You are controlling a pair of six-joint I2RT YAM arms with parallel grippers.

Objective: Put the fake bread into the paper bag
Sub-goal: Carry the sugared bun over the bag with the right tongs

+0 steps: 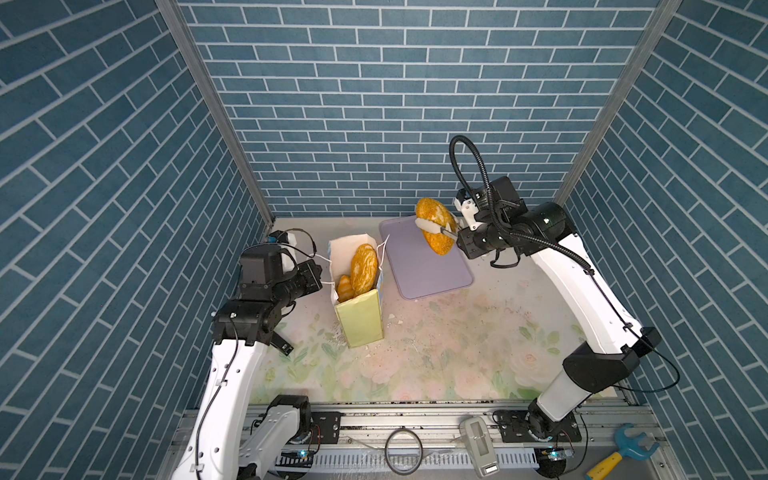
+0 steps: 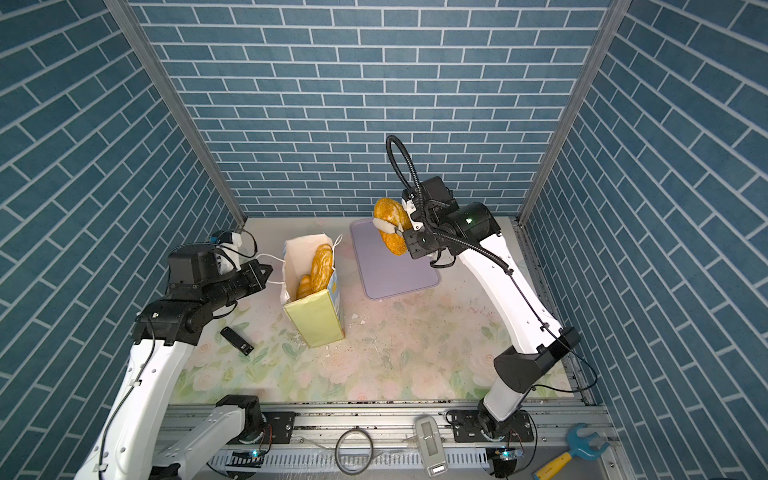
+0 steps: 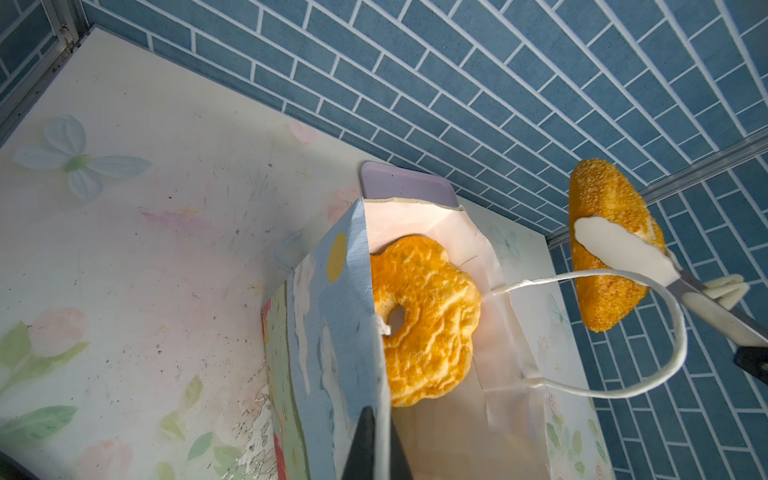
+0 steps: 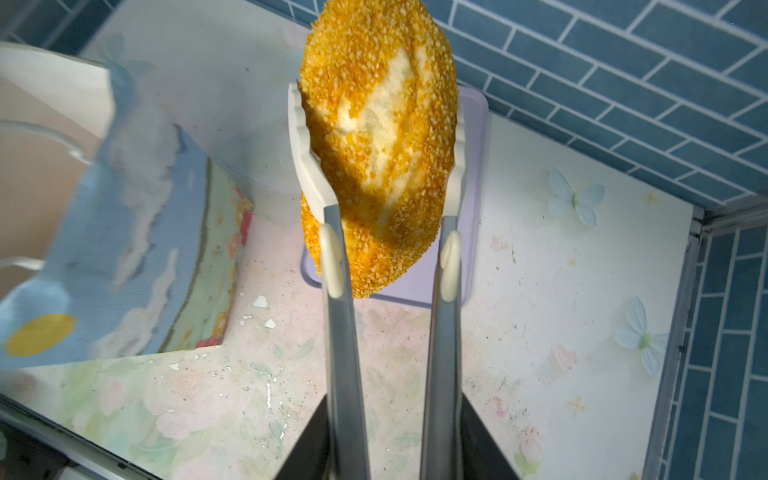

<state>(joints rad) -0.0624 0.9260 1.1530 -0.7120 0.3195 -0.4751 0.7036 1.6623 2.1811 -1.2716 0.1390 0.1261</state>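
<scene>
Floral tabletop, blue brick walls. Paper bag upright, two buns already inside. Left claw closed on its cord handle. Right claw grips seeded loaf, raised over bare tray beside bag. Carry and drop remain.

Oval loaf aloft, ring bun in upright paper bag

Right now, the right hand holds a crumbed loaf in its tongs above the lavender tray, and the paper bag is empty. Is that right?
Not quite: the paper bag is not empty. The left wrist view shows a ring-shaped bun inside; a top view adds a smaller pastry. The rest holds: the right hand grips the crumbed loaf above the lavender tray.
</scene>
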